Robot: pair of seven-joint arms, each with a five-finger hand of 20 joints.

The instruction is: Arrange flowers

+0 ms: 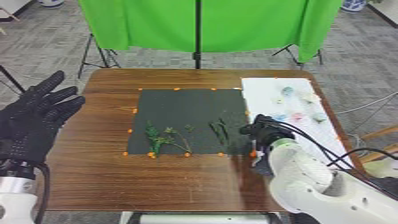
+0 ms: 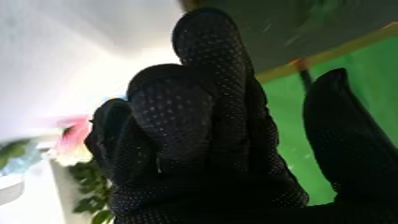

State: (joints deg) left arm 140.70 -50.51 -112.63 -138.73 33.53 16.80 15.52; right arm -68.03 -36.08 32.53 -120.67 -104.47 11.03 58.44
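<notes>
In the head view the right hand (image 1: 266,131) is over the seam between the dark mat (image 1: 178,107) and the white sheet (image 1: 266,87). In the right wrist view, that hand (image 2: 213,135) is mostly closed, its fingers loosely bent and thumb apart, holding nothing visible. Leafy green sprigs (image 1: 155,139) and long dark leaves (image 1: 218,131) lie on the mat. On the sheet are a pink flower (image 1: 298,116), pale blue flowers (image 1: 287,91) and cream ones (image 1: 310,98); the wrist view has a pink bloom (image 2: 73,140). The open left hand (image 1: 34,117) is at the left edge, fingers spread.
Mat and sheet lie on the brown wooden table (image 1: 98,172), with orange markers (image 1: 187,155) around the mat. A green cloth (image 1: 160,25) hangs behind the table's far edge. Dark cables (image 1: 311,137) run along the right arm.
</notes>
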